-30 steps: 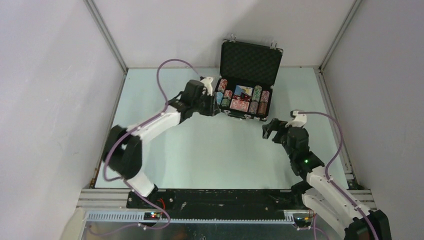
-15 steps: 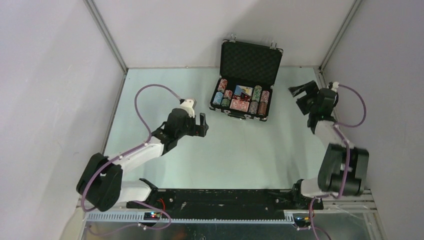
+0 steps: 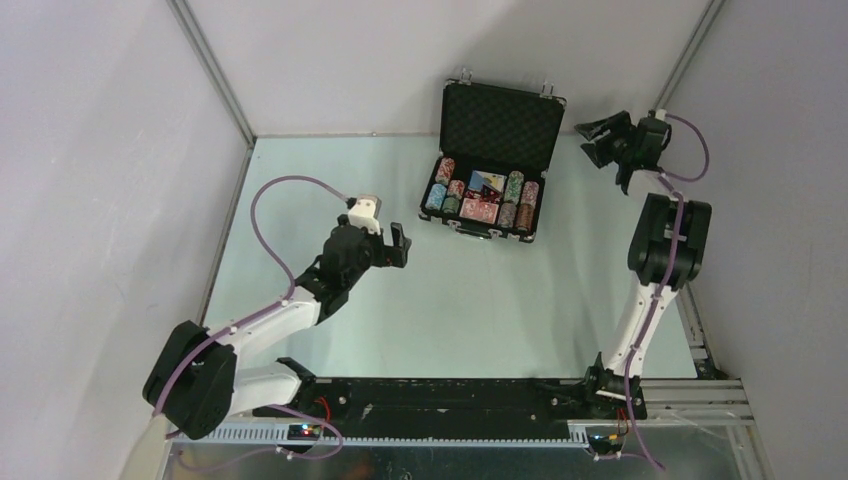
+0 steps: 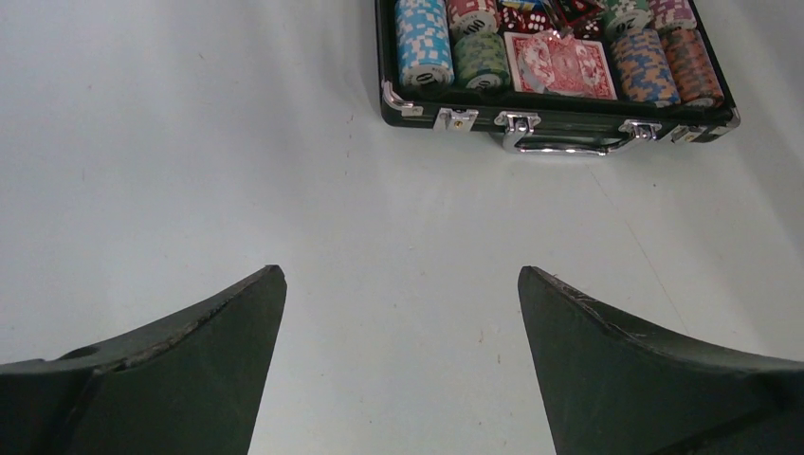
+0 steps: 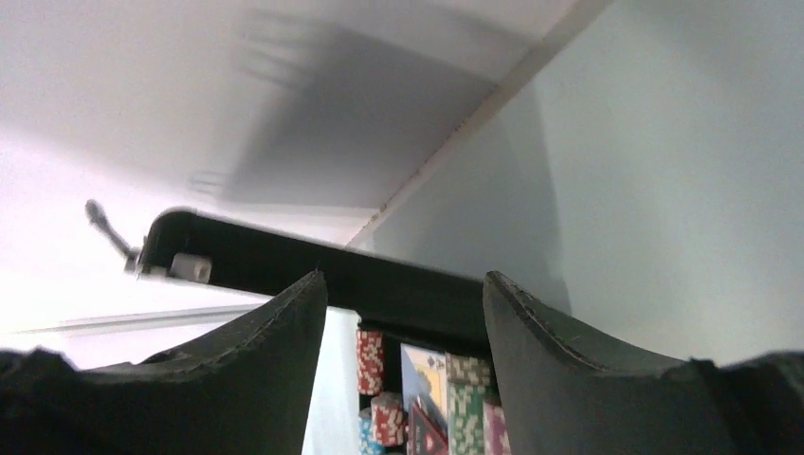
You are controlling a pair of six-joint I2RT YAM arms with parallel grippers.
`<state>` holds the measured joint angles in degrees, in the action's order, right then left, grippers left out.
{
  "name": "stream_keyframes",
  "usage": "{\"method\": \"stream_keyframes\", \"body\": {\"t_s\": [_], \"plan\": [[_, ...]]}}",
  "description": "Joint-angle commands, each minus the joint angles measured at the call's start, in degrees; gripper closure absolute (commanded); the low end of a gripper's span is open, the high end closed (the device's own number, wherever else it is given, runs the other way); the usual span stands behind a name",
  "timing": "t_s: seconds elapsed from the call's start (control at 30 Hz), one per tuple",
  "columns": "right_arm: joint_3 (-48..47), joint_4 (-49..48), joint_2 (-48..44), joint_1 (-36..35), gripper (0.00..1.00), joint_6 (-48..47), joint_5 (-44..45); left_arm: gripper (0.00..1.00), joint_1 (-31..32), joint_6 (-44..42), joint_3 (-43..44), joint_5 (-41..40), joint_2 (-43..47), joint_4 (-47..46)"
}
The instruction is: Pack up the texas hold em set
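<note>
The left gripper (image 3: 400, 241) is held over the pale green tabletop (image 3: 450, 310), nearer than the small black briefcase with silver trim (image 3: 500, 118) and to its left. Its black fingers (image 4: 190, 360) are spread wide and nothing is held. The briefcase is set open at the table's far side, its foam-lined lid upright. Striped poker chip stacks (image 4: 424, 43), a red-backed card deck (image 4: 559, 66) and red dice (image 4: 529, 18) are packed inside it. The right gripper (image 3: 592, 140) is raised just right of the lid, jaws partly parted, with nothing gripped.
</note>
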<state>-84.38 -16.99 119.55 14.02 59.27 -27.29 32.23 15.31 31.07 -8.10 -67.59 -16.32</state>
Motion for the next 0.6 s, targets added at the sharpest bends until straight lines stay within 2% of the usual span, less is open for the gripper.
{"method": "stream_keyframes", "body": {"t_s": [0.0, 0.17, 0.3, 0.4, 0.57], "plan": [[-15.4, 5.6, 8.8, -1.8, 0.36, -2.8, -4.4, 0.0, 0.2, -1.9, -0.2, -2.0, 0.5, -4.2], [-30.6, 9.3, 19.8, -2.3, 0.37, -2.2, -10.3, 0.0, 0.2, -2.2, -0.3, -2.3, 0.5, -4.3], [-47.9, 15.6, 28.8, -3.9, 0.39, -4.0, -17.2, 0.0, 0.2, -2.3, -0.5, -2.5, 0.4, -4.6], [-47.5, 12.0, 30.1, -5.0, 0.45, -3.6, -23.0, 0.0, 0.2, -2.4, -0.3, -2.8, 0.5, -4.4], [-33.6, 6.8, 22.3, -6.3, 0.48, -7.3, -24.5, 0.0, 0.2, -2.8, -0.9, -3.2, 1.7, -4.4]]}}
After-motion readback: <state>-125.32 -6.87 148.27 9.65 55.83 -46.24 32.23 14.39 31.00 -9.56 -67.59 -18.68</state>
